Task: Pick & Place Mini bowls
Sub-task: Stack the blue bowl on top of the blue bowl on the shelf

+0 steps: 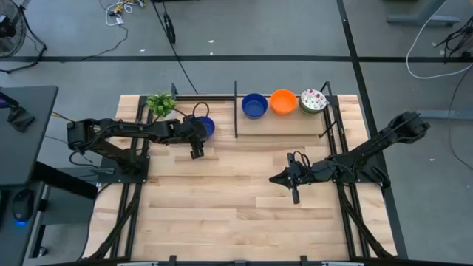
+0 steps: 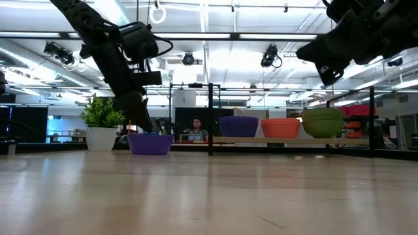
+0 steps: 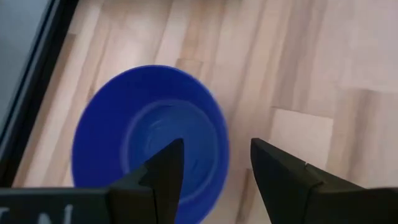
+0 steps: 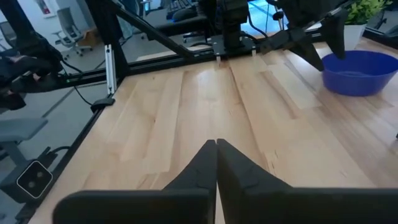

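Note:
A solid blue mini bowl [image 1: 206, 127] [image 3: 149, 134] stands upright on its base near the table's far-left part, beside the plant. My left gripper [image 1: 196, 150] [image 3: 216, 144] is open just above it, pointing down. One finger is over the bowl's inside and the other is outside its rim. At the far edge a blue bowl [image 1: 254, 105], an orange bowl [image 1: 283, 102] and a floral white bowl [image 1: 313, 100] nested in a green one [image 2: 322, 123] sit in a row. My right gripper [image 1: 295, 193] [image 4: 216, 144] is shut and holds nothing, above the table's right middle. My left gripper straddles the blue bowl's rim [image 3: 217, 124] from above, with one finger [image 3: 165, 168] over the hollow and one [image 3: 280, 171] outside the wall. Whether either finger touches the bowl cannot be told. The bowl rests on the table.
A small green potted plant [image 1: 160, 103] stands just left of the blue bowl. A black upright post [image 1: 236, 111] separates that bowl from the far row, and a black frame [image 1: 329, 111] borders the row on the right. Bare wood [image 1: 222, 207] fills the near half.

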You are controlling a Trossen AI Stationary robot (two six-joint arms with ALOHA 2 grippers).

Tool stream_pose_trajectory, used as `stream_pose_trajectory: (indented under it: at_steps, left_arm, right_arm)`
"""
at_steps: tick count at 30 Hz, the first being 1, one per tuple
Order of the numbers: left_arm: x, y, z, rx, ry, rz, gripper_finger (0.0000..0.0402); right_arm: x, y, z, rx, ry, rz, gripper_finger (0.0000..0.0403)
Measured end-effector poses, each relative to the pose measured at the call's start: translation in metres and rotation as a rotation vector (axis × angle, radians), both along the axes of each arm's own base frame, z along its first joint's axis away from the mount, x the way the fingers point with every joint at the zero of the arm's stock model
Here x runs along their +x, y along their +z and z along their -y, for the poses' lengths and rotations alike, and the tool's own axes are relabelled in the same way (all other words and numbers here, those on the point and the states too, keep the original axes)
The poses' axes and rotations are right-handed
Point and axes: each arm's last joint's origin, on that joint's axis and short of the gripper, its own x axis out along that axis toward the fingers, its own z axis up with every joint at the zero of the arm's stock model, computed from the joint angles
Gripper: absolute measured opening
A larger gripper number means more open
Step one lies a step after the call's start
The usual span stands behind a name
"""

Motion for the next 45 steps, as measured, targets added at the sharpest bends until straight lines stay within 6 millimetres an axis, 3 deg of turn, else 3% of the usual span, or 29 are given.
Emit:
stream_pose_trajectory:
  at_steps: [8,17,22,27,33,38,42,45]
  left_arm:
    - [-0.001,-0.004,-0.008,-0.019,-0.035,-0.018,0.0174]
    - [0.006,-0.031,-0.008,-0.058,-0.045,-0.113,0.0125]
    - [0.012,-0.033,0.007,-0.072,-0.106,-0.111,0.0071]
    - [0.022,-0.030,0.040,-0.218,-0.235,-0.074,0.0010]
    - [0.051,0.001,0.105,-0.421,-0.476,0.065,0.0008]
    - [0.092,0.045,0.152,-0.407,-0.672,0.212,0.0006]
    - [0.130,0.071,0.165,-0.336,-0.767,0.235,0.0006]
    - [0.159,0.090,0.157,-0.249,-0.766,0.200,0.0005]
  right_arm:
    - [0.000,0.000,0.000,0.000,0.000,0.000,0.0008]
    - [0.000,0.000,0.000,0.000,0.000,0.000,0.0009]
    - [0.000,0.000,0.000,-0.001,0.000,-0.002,0.0009]
    - [0.000,0.000,0.000,-0.002,0.000,-0.004,0.0007]
    - [0.000,0.000,0.000,-0.007,0.001,-0.004,0.0007]
    - [0.000,0.000,0.000,-0.013,0.003,-0.004,0.0007]
    - [0.000,-0.001,-0.001,0.002,0.026,-0.012,0.0007]
    - [-0.001,-0.003,-0.003,0.058,0.072,-0.042,0.0007]
